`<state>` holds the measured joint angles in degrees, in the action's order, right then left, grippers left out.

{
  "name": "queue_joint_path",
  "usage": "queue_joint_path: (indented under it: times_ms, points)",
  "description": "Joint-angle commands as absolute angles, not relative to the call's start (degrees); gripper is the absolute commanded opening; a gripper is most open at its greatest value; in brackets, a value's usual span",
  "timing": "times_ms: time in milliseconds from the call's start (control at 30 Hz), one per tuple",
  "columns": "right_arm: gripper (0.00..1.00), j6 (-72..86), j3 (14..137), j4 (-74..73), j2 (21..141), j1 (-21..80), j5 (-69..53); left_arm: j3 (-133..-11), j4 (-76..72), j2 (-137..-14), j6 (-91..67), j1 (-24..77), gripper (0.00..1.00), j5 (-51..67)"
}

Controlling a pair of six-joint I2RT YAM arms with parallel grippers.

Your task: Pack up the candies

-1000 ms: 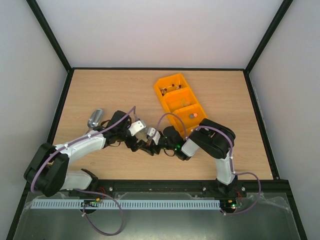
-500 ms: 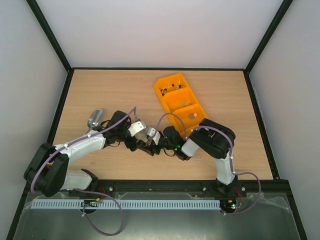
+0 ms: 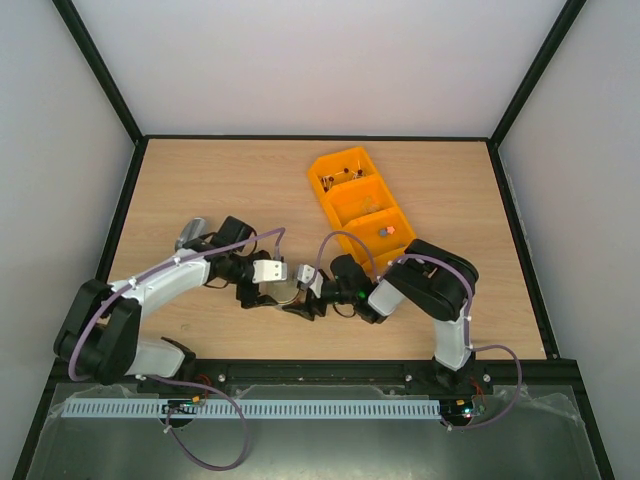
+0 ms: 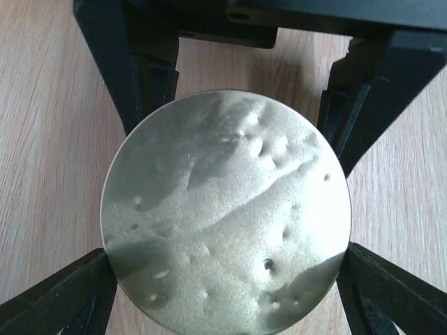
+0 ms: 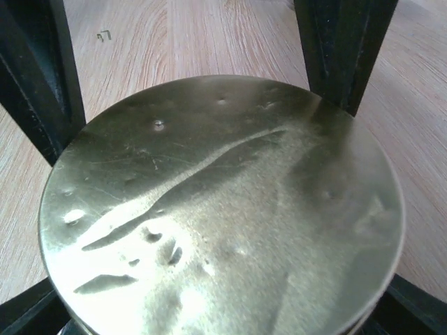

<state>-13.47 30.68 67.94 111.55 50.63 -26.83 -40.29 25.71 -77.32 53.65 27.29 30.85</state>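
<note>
Wood table [image 3: 200,180]: candies [image 3: 384,230] sit in tray [image 3: 322,197], its near end right up against right arm. Both left gripper [image 4: 227,259] and right gripper [image 5: 220,300] straddle lid [image 4: 225,209]; clamped or not, can't tell. Candies look tiny, light, likely to roll, so I'd use scoop [image 3: 190,234], not pinch.

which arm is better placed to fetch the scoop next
Left. The scoop lies right beside the left arm, on its side of the table; the right arm would have to reach across the lid and the left arm.
</note>
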Motion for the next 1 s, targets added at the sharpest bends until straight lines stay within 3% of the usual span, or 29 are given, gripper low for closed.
queue_joint_path:
  times_ms: [0, 67, 200, 400, 733, 967]
  points:
    - [0.01, -13.43, 30.79, 63.39, 111.65, 51.33, -32.52, -41.86, 29.37, -79.52, 61.97, 27.84, 0.73, 32.76]
    - [0.01, -12.01, 31.44, 63.58, 112.1, 51.37, -31.07, -41.58, 26.08, -78.41, 55.43, 27.85, 0.87, 31.96]
    - [0.01, -10.1, 31.95, 64.46, 112.92, 51.33, -28.23, -40.02, 21.83, -76.16, 42.78, 28.1, 0.99, 31.49]
    - [0.01, -7.94, 32.71, 64.87, 113.78, 51.34, -25.77, -36.86, 14.89, -74.22, 30.86, 30.96, 0.99, 28.55]
    - [0.01, -7.59, 33.02, 65.13, 114.11, 51.33, -24.43, -34.86, 14.93, -73.57, 30.25, 31.95, 0.85, 23.71]
    - [0.01, -10.79, 32.4, 64.99, 113.79, 51.34, -27.36, -35.11, 19.16, -74.31, 42.84, 31.65, 0.7, 23.43]
